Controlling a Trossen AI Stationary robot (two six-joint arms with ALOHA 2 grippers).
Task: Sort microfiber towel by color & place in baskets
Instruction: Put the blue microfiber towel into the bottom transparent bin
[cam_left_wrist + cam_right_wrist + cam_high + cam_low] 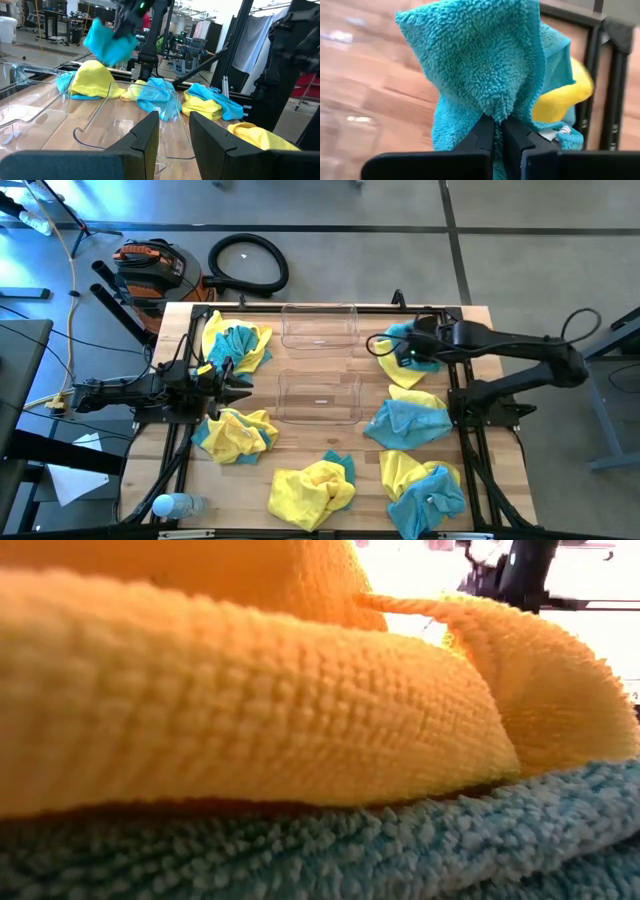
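The right gripper (498,131) is pinched shut on a fold of a blue towel (490,65), which drapes over its fingers at the far right of the desk (300,445), just right of the far basket (320,326). The left wrist view shows the same towel (110,40) lifted clear of the pile, hanging bunched in the air. Directly below it a yellow towel (400,370) lies on the desk, and part of it shows behind the blue one in the right wrist view, so a corner may be caught along with it, though I cannot tell.

To do this step well, raise the towel until its lowest edge clears the yellow one and the basket wall, then carry it left over the chosen basket. Both the far basket and the near basket (320,398) look empty, so either can take blue; whichever gets it must take only blue afterwards. Centre the hanging cloth over the opening before letting go, since a trailing corner could drape over the rim.

The left gripper (174,131) waits at the left of the desk with its fingers partly spread and nothing between them, beside mixed yellow-and-blue piles (235,345). More piles lie near and right (410,425).
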